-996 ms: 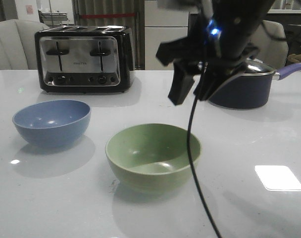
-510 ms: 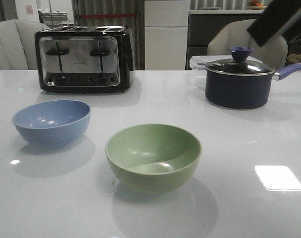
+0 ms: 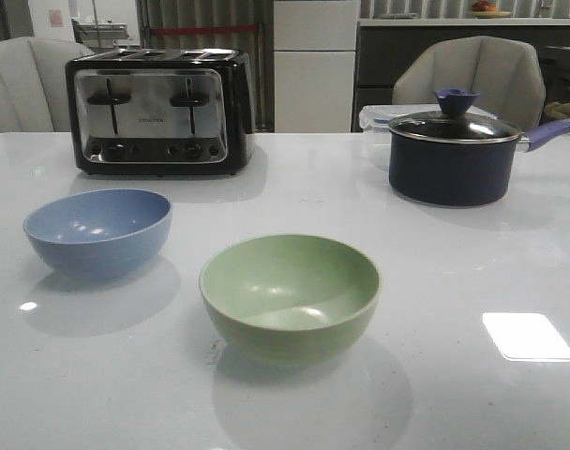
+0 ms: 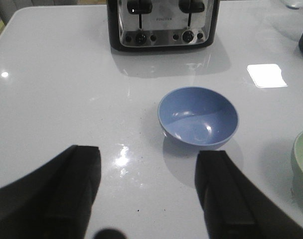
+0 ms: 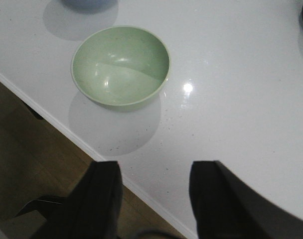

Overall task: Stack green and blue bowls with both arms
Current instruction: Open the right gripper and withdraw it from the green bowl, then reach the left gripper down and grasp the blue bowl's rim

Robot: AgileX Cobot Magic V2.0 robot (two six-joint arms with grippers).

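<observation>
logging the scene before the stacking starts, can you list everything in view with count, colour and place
blue bowl: 1, dusty blue, upright and empty, on the table's left side
green bowl: 1, pale sage green, upright and empty, near the table's front middle, apart from the blue bowl
toaster: 1, black and chrome, back left of the table
saucepan: 1, dark body with glass lid and purple knob and handle, back right
clear container: 1, partly hidden behind the saucepan
table: 1, glossy white
chairs: 2, grey, behind the table
left gripper: 1, black, jaws open, above the table facing the blue bowl
right gripper: 1, black, jaws open, over the table's near edge by the green bowl
</observation>
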